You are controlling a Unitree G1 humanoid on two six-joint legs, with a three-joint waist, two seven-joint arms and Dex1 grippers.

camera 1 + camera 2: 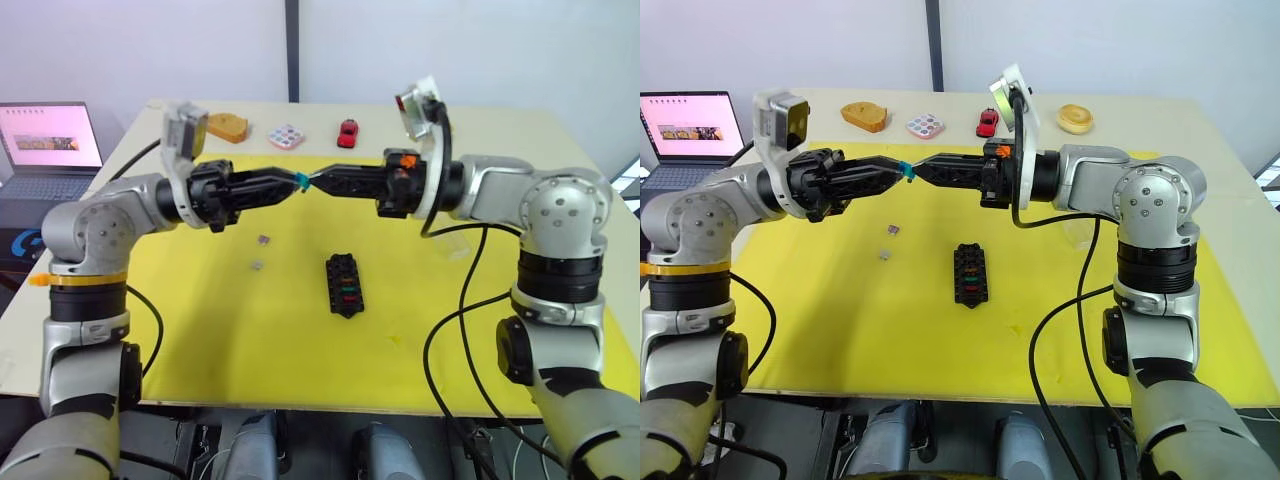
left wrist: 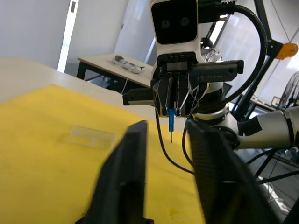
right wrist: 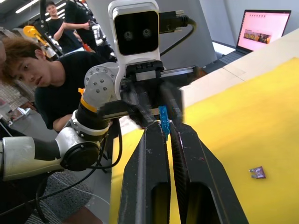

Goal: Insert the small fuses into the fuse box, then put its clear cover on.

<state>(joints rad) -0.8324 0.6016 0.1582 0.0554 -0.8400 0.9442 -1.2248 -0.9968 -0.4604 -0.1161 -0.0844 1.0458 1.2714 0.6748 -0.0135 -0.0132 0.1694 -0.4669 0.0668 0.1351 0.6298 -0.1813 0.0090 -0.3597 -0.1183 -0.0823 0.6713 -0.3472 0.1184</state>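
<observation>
Right gripper is pinching the teal fuse; left gripper is gaping; next I'm lowering it to the fuse box.

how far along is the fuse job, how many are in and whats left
Done: the fuse box shows red, amber and green fuses seated. In hand: the right gripper pinches the teal fuse in mid-air, tip to tip with the open left gripper. Left: two loose fuses on the mat, then the clear cover.

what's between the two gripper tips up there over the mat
A teal fuse, pinched by the right gripper. The left gripper stands open around it, as both wrist views show.
</observation>
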